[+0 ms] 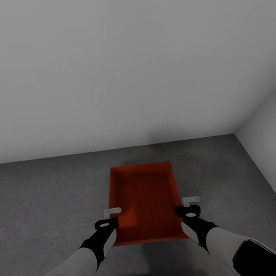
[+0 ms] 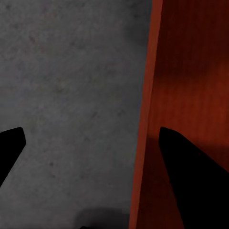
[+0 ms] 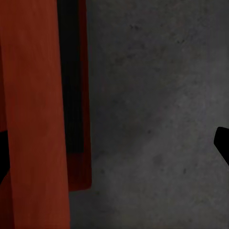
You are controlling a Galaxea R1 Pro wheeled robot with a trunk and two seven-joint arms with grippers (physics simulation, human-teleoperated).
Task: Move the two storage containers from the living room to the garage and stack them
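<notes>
An orange-red storage container [image 1: 144, 196] sits open-topped on another container on the garage's dark grey concrete floor [image 1: 43, 205], close to the back wall. My left gripper [image 1: 109, 218] is open astride the container's left wall [image 2: 148, 95], with one finger [image 2: 191, 176] inside the box and the other outside. My right gripper [image 1: 188, 207] is also open, at the right wall [image 3: 28, 105], fingers far apart. In the right wrist view a second red edge [image 3: 86, 119] lies lower down beside that wall, past a dark gap. It looks like another container underneath.
A pale grey wall [image 1: 107, 73] stands just behind the container. A second wall [image 1: 272, 139] meets it at the right and forms a corner. Bare concrete stretches out to the left and to the right of the box.
</notes>
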